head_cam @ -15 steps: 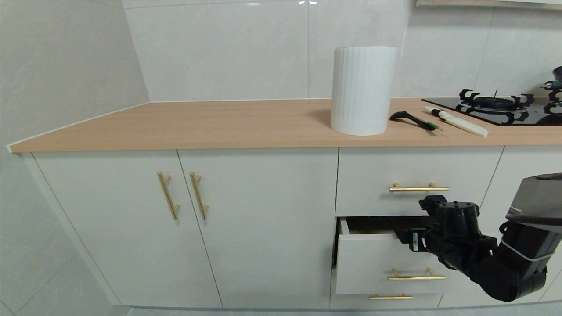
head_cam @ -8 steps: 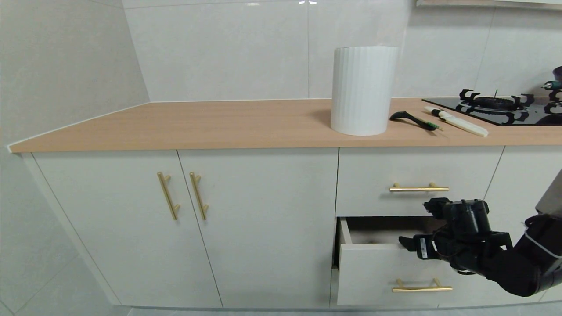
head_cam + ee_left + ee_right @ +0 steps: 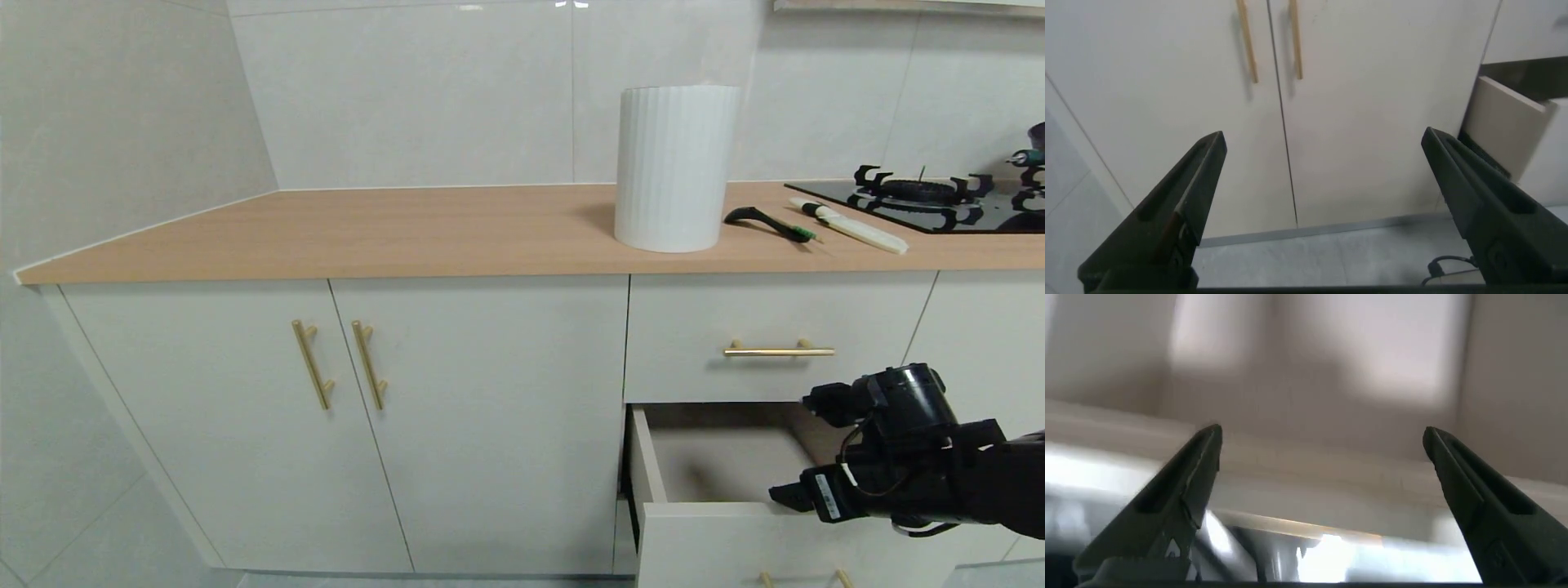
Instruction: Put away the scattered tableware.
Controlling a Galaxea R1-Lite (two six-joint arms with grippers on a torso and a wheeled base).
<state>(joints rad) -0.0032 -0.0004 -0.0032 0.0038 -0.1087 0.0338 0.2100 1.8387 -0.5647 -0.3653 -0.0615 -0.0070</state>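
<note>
On the wooden counter (image 3: 367, 233) lie a black peeler with a green tip (image 3: 768, 222) and a white knife with a dark handle (image 3: 851, 225), to the right of a tall white ribbed container (image 3: 674, 167). Below them the second drawer (image 3: 642, 457) stands pulled out, its inside bare as far as I can see. My right gripper (image 3: 810, 451) is open at the drawer's front edge, the lower finger (image 3: 798, 496) against the top of the front panel. In the right wrist view the right gripper (image 3: 1319, 461) faces into the drawer. My left gripper (image 3: 1323, 163) hangs open, low before the cabinet doors (image 3: 1274, 98).
A black gas hob (image 3: 922, 200) occupies the counter's right end. The top drawer (image 3: 780, 339) with its gold handle is closed above the pulled-out one. Two closed cabinet doors with gold handles (image 3: 339, 363) are to the left, a tiled wall behind.
The second drawer has slid much farther out toward me. My right gripper has drawn back and to the right together with the drawer's front edge.
</note>
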